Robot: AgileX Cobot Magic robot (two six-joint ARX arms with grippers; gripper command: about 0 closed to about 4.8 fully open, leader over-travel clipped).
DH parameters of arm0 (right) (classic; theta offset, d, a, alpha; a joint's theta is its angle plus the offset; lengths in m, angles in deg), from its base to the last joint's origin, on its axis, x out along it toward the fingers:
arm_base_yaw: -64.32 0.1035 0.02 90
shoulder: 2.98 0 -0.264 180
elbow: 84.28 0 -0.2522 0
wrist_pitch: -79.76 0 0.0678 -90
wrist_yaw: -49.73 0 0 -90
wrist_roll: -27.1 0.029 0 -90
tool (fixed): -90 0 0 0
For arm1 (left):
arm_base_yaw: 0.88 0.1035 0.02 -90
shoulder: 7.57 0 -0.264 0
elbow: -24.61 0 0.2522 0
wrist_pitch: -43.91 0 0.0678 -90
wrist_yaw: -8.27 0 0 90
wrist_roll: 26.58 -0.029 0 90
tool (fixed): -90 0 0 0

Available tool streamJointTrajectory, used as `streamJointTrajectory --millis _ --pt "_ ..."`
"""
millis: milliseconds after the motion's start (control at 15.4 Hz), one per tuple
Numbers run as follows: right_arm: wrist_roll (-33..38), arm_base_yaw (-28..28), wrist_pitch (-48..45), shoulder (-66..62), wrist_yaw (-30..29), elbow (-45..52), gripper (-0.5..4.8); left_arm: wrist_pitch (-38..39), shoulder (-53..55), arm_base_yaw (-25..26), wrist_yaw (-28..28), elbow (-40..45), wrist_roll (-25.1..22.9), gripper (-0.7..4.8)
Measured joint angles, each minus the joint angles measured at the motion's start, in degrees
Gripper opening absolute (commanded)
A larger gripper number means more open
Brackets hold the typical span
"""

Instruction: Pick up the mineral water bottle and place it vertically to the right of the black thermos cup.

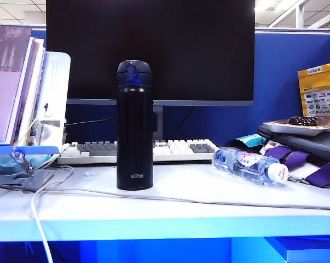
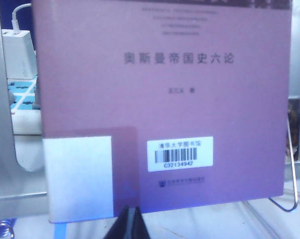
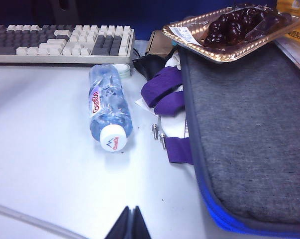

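At the far left of the exterior view a row of upright books (image 1: 14, 82) leans in a metal stand, and the left wrist view looks straight at one of them, a mauve-covered book with a barcode sticker (image 2: 162, 107); the left gripper (image 2: 129, 225) sits low before it, its dark fingers pressed together and clamping nothing. Moving right, the tall slim black cylindrical thermos cup (image 1: 134, 125) stands upright on the white table (image 1: 197, 189), in front of a dark monitor (image 1: 151, 49) and a grey-and-white keyboard (image 1: 170, 149), with a pale cable (image 1: 208, 201) running across the table in front of it. Further right, well apart from the cup, the small clear plastic mineral water bottle with a white screw cap (image 1: 250, 165) lies on its side, cap toward the table's front edge, near a grey fabric bag with purple straps (image 1: 312, 150) that carries a foil tray of dark fruit (image 3: 229, 27). The right gripper (image 3: 131, 224) hovers short of the bottle's cap, fingers likewise closed and empty (neither arm shows in the exterior view). The task appears to stand at its very start: nothing lifted yet. Next, the right gripper would probably need to spread its fingers, reach to the bottle's body, clear of the straps, grasp and tip it upright, then set it on the bare table just right of the cup.
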Motion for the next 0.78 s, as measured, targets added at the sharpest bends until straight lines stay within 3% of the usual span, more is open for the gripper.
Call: streamJointTrajectory --millis 260,391,456,651,781 --pt "0.7 0.0 -0.7 0.0 0.4 0.1 -0.01 0.0 0.0 0.0 0.0 0.0 0.0 -0.02" --pt "7.8 0.0 -5.6 0.0 0.0 0.0 -0.01 0.0 0.0 0.0 0.0 0.0 0.0 -0.02" --pt "12.5 0.1 -6.4 -0.1 0.0 -3.0 -0.01 0.0 0.0 0.0 0.0 0.0 0.0 -0.02" --pt "14.5 0.1 -7.2 -3.7 0.0 -14.9 -0.01 0.0 0.0 0.0 0.0 0.0 0.0 -0.02" --pt "14.5 0.1 -1.8 -16.4 0.0 -24.0 -0.01 0.0 0.0 0.0 0.0 0.0 0.0 -0.02"
